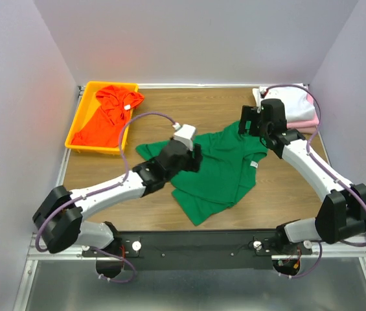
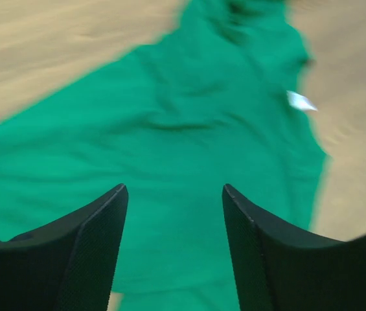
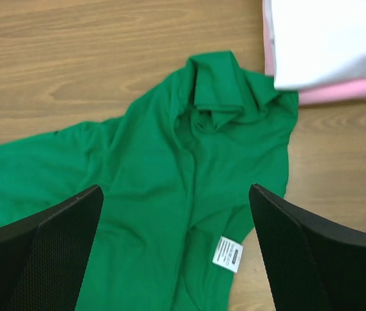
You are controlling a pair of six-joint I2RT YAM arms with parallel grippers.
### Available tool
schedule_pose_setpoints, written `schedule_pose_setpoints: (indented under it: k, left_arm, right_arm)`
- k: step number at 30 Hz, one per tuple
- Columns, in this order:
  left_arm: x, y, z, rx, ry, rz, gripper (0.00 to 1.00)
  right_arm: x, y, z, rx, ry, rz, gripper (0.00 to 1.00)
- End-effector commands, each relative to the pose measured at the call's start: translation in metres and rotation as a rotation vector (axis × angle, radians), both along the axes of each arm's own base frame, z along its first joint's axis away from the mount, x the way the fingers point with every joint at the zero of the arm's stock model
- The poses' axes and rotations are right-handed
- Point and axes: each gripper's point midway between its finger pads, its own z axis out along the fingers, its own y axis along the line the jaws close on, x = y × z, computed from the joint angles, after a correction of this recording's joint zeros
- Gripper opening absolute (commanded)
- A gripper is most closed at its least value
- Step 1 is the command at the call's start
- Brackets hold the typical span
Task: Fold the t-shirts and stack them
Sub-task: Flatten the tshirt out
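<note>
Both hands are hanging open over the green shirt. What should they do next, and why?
Probably lower the left hand and right hand to pinch the green t-shirt by its edges: both are open and empty, and it lies rumpled and unfolded.

Under the right gripper (image 3: 175,189) the dark green t-shirt (image 3: 144,162) is matt, creased cloth with a smooth white label (image 3: 229,253), on a table (image 3: 105,58) of dull-sheened wood grain; past the gripper's right finger the white t-shirt (image 3: 325,39) and pink t-shirt (image 3: 344,94) are matt cloth too. Its fingers (image 3: 53,259) and those of the left gripper (image 2: 174,188) are matt black plastic with stippled pads. Far left of the left gripper, the yellow tray (image 1: 78,120) is glossy plastic, the orange-red t-shirt (image 1: 102,126) inside matt cloth.
</note>
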Motion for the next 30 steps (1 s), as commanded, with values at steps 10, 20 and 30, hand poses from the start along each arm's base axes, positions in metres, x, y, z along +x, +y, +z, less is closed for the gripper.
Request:
schedule_pose_setpoints:
  k: [10, 20, 30]
  left_arm:
    - [-0.116, -0.163, -0.061, 0.066, 0.123, -0.336, 0.61]
    - [-0.133, -0.184, -0.104, 0.147, 0.202, -0.360, 0.58]
    - [-0.129, -0.175, -0.141, 0.272, 0.246, -0.304, 0.53]
  right_arm:
    - [-0.060, -0.074, -0.017, 0.122, -0.034, -0.268, 1.00]
    - [-0.068, -0.076, -0.032, 0.148, -0.001, -0.280, 1.00]
    - [-0.073, -0.078, -0.020, 0.165, -0.041, -0.280, 1.00]
